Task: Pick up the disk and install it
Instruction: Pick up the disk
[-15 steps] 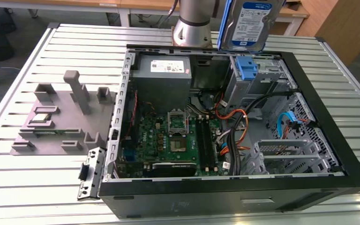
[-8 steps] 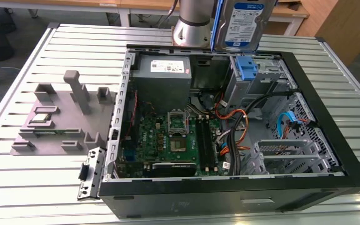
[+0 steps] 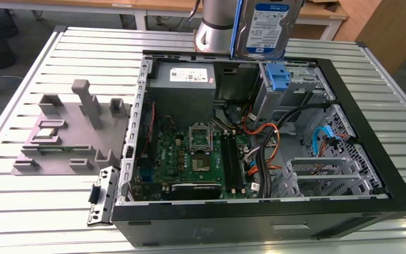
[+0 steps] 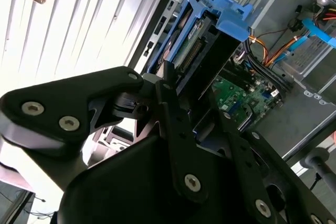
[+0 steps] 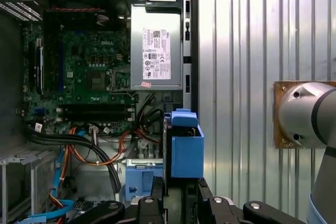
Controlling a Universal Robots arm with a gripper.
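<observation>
Pincer (image 5: pixel 181 187) tight on the upright disk (image 3: pixel 270 24) (above the open computer case (image 3: pixel 259 212))

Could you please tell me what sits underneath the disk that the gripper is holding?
Below the disk, clamped in the gripper, are the computer case's side wall and a blue bracket inside the case. The disk covers whatever lies directly beneath it.

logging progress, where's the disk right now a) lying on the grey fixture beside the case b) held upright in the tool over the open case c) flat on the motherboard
b: the disk stands upright over the open case, gripped in the tool in both wrist views.
</observation>
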